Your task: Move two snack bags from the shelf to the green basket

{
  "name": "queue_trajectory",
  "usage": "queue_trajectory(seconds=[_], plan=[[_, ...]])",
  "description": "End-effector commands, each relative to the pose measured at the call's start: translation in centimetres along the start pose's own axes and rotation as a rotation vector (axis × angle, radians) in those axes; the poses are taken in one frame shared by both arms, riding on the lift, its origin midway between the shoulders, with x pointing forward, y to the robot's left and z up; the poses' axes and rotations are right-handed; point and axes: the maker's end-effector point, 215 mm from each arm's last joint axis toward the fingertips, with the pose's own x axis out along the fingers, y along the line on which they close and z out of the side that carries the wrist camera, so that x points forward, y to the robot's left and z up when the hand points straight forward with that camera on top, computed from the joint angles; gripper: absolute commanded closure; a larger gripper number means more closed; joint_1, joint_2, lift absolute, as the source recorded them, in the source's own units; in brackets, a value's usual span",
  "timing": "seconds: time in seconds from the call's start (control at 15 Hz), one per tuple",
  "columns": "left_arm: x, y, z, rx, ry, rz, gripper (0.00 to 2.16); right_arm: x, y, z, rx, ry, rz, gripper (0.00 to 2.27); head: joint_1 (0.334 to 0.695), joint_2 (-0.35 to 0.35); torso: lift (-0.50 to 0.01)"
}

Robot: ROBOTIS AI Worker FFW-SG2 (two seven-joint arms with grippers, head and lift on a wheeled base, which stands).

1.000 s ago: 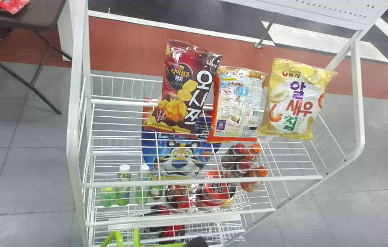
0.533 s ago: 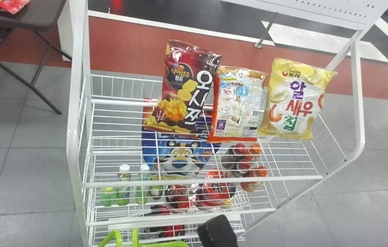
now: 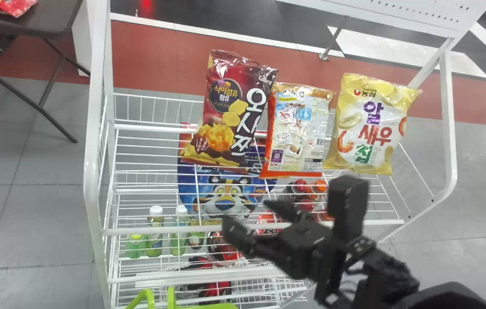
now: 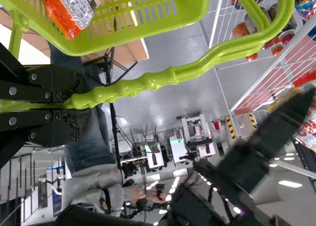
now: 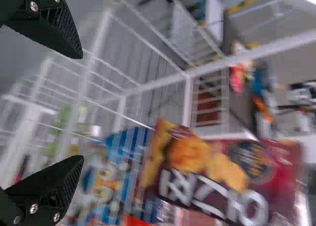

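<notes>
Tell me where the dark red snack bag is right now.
In the head view, the dark red snack bag sits on the white wire shelf, leftmost of three there, beside the orange-edged bag.

Top shelf [image 3: 148,230]: three snack bags in a row, on the part away from its near bar
Row, left: the left snack bag [image 3: 226,111]
Row, middle: the middle snack bag [image 3: 299,128], between the other two and just beside each
Row, right: the right snack bag [image 3: 372,124], near the shelf's right end
Below the top shelf, far: a large packet [image 3: 226,199], under the left snack bag
Below, near left: small bottles [image 3: 155,234]
Below, right: capped bottles [image 3: 320,187], right of the large packet
Below, near middle: food packs [image 3: 226,249], right of the small bottles
Near edge, left of centre: basket [image 4: 197,8]
In the basket: another bag [image 4: 76,11]
Far left, outside the rack [image 3: 92,180]: worktop [image 3: 45,19], a packet [image 3: 4,5] on it
</notes>
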Motion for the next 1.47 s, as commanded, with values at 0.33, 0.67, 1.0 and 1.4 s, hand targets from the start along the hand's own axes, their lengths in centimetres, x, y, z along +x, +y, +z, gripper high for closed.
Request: queue_trajectory(seconds=[0.33, 0.67, 1.0, 1.4], plan=[[0.5, 0.3, -0.1, 0.005, 0.02, 0.01, 2.05, 4.1, -11.2, 7.0, -0.033, -0.216, -0.173, 0.11, 0.695, -0.35, -0.016], [0.3, 0.5, -0.1, 0.0, 0.021, 0.013, 2.05, 7.5, -15.1, 7.7, -0.059, -0.211, -0.234, 0.11, 0.695, -0.35, -0.016], [0.2, 1.0, 0.2, -0.006, 0.021, 0.015, 2.05, 10.7, -18.1, 7.2, -0.081, -0.181, -0.286, 0.11, 0.695, -0.35, -0.016], [-0.2, 1.3, 0.6, -0.008, 0.013, 0.013, 2.05, 12.3, -19.8, 6.5, -0.099, -0.14, -0.308, 1.36, 0.695, -0.35, -0.016]])
